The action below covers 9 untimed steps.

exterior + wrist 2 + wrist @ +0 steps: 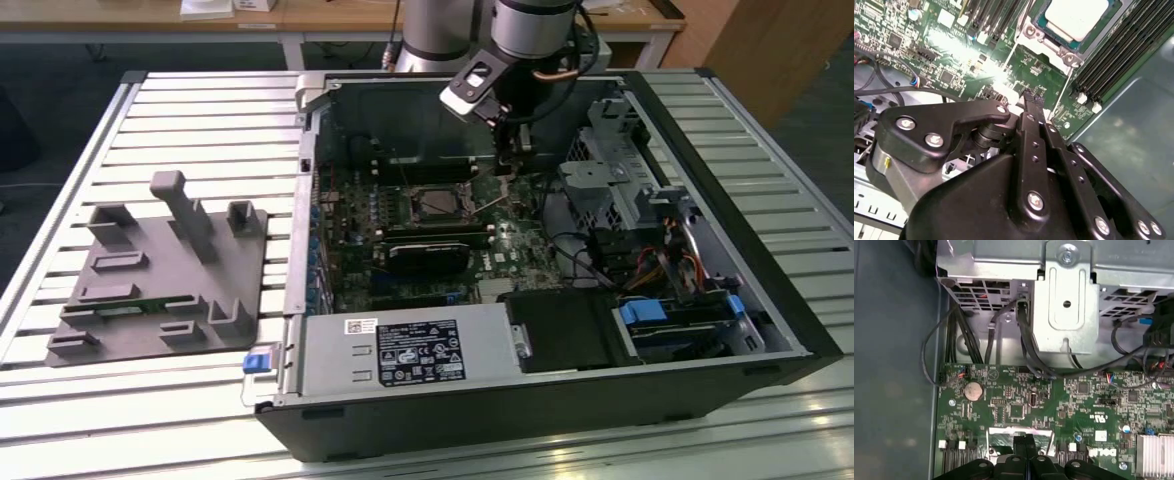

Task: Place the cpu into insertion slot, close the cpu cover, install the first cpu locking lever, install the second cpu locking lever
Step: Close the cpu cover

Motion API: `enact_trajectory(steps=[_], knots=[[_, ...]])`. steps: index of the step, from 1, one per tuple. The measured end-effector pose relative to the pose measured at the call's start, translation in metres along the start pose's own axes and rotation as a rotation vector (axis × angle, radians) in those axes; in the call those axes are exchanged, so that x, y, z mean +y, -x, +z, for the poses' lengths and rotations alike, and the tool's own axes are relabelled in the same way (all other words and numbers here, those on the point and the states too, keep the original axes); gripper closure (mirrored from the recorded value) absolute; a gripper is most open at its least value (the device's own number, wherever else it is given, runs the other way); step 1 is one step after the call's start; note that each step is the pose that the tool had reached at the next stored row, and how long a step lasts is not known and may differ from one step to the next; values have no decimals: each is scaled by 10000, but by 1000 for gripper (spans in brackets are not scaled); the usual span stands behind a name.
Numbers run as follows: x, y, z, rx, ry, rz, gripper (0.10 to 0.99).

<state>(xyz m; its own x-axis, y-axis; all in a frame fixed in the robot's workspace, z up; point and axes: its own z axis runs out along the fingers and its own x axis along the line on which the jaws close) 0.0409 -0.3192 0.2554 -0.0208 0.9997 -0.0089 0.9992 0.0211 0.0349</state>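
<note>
Open computer case (747, 250) lying on its side on a slatted metal table (200, 120), with a grey moulded fixture (147, 290) beside it towards the exterior view's left. The arm comes down into the case from above, and the gripper (511, 172) hangs over the green motherboard (1019, 405), just beside the insertion slot (438, 204) on the exterior view's right. In both wrist views the black fingers (1029, 117) are pressed together with no gap between the tips, so the pincer is closed. The tips of the gripper (1024, 440) sit low over the green board beside the cpu socket. The cpu (1076, 17), pale-topped in the second wrist view, is seated in the slot. The silvery cpu cover (1050, 44) frames it, though whether that frame is pressed fully flat cannot be told. A thin wire locking lever (1068, 85) runs from the corner of the socket towards the fingertips and passes close beside them; whether the tips pinch it cannot be told. A second thin lever (1010, 56) runs along the other side of the socket. Long black memory slots (1114, 55) flank the socket. The first wrist view also shows a coin cell (973, 390), a metal drive cage (1066, 305) and black cables (1026, 350) above the board.
</note>
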Motion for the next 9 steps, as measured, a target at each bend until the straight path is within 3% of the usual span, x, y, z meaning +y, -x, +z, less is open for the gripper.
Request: enact_trajectory(steps=[9], knots=[[131, -33, 38, -9, -85, -2, 980]])
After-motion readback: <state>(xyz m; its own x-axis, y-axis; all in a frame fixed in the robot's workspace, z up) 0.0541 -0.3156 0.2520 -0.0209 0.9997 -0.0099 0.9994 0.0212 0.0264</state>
